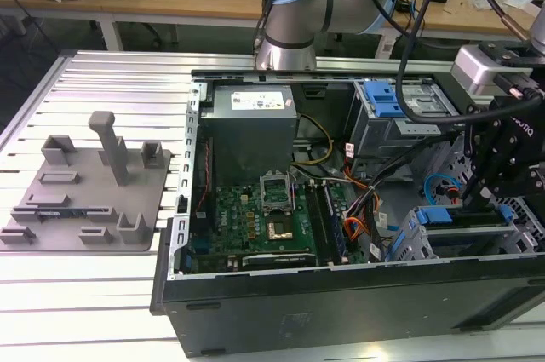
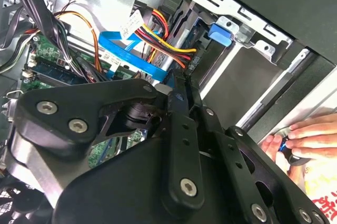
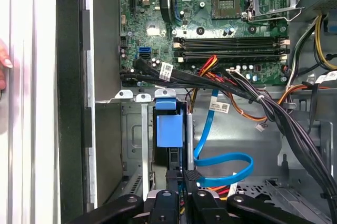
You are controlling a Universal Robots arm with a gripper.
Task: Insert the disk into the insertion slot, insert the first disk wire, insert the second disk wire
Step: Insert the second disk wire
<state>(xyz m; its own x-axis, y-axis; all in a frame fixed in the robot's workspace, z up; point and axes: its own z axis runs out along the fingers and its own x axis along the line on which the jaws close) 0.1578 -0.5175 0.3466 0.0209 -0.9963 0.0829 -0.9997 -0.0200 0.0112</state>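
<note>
Exterior view: the gripper (image 1: 477, 200) hangs over the slot (image 1: 464, 238) at the open case's (image 1: 341, 302) right end, where the disk (image 1: 460, 215) sits in the cage.

First wrist view: fingers (image 3: 172, 182) together, pinching the blue cable's connector at the end of the blue-framed disk (image 3: 169, 129) inside the slot (image 3: 138, 145); the cable (image 3: 221, 158) loops beside it.

Second wrist view: a hand (image 2: 305, 137) rests outside the case.
</note>
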